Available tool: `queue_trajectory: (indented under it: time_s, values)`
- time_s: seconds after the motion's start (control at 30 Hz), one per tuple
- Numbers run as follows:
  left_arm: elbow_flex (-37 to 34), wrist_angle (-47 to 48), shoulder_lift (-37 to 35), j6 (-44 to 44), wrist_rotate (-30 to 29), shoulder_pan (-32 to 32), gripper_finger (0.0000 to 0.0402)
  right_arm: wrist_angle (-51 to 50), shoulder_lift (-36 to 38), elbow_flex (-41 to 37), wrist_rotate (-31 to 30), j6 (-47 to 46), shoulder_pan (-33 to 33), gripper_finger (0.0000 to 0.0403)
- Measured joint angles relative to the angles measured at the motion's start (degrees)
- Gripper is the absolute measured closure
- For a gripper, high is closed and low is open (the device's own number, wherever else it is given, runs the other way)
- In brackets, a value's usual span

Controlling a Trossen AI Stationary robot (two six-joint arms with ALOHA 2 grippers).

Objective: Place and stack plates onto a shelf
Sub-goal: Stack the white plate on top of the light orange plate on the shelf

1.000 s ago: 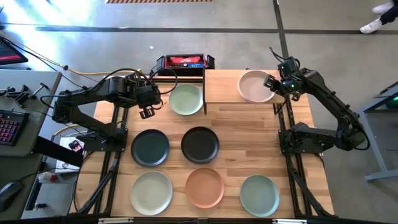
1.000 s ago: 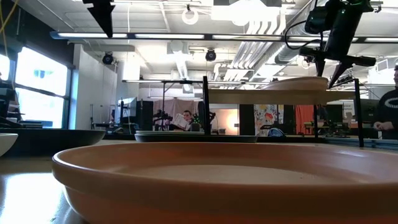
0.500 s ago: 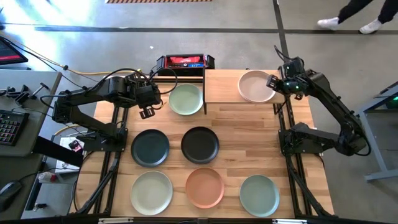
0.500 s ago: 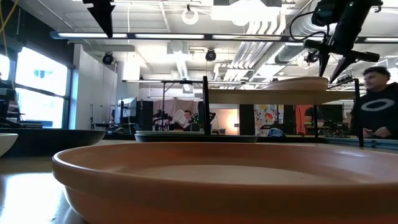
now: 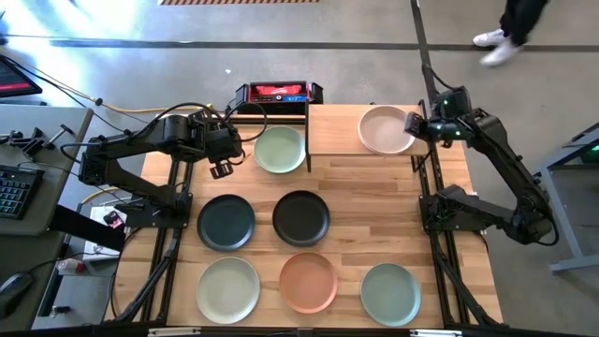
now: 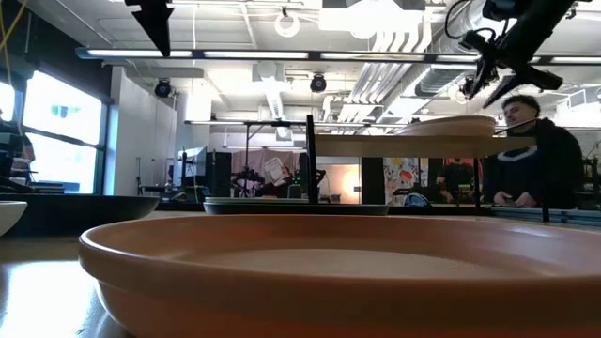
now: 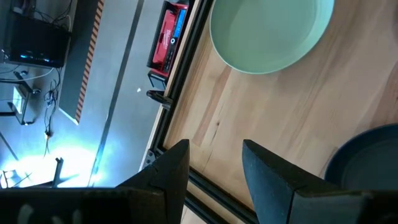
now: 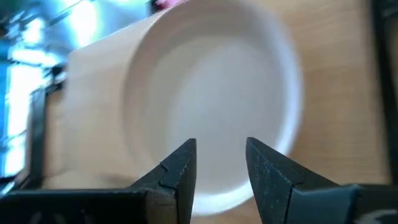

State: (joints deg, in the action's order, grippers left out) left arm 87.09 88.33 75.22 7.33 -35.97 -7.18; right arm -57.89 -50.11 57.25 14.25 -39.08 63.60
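The pink plate (image 5: 382,130) rests flat on the right half of the shelf (image 5: 333,131), a light-wood board on black legs at the table's far side. My right gripper (image 5: 413,123) hangs open just above and to the right of that plate's rim (image 8: 211,93), with nothing between its fingers; the low view shows it (image 6: 500,83) clear above the plate (image 6: 449,126). My left gripper (image 5: 221,169) waits open above the table, left of a pale green plate (image 5: 280,149) that lies on the tabletop beside the shelf.
On the tabletop lie a dark teal plate (image 5: 226,223), a black plate (image 5: 300,217), a pale green plate (image 5: 227,288), a terracotta plate (image 5: 308,281) and a grey-green plate (image 5: 389,292). A red-and-black box (image 5: 278,93) sits behind the far edge. A person (image 6: 531,150) stands beyond the table.
My right gripper has risen off the pink plate and drawn back a little toward the table's right edge, rolling its wrist as it went. The pink plate stays where it was on the shelf. A person has walked across the background.
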Motion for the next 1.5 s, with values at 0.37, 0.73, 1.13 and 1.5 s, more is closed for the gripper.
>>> queue_trajectory:
  time_s: [0.37,0.73,1.13,1.5]
  values:
    - [0.0,0.0,0.0,-0.04,-0.02,-0.02,0.0266,-0.11,0.07,0.0,10.15,-2.26,-8.55,0.0284]
    - [0.0,-0.04,0.0,-3.06,-0.02,-0.02,0.0266,-0.2,0.07,0.0,8.06,-10.96,-20.96,0.0284]
    - [0.0,-0.15,0.0,-3.04,-0.02,-0.01,0.0266,-4.11,-0.72,0.04,-5.79,-19.06,-25.9,0.0284]
    - [0.0,-6.55,0.0,-2.91,-0.02,-0.02,0.0266,-4.14,-4.48,0.09,-9.26,-19.43,-25.88,0.0284]
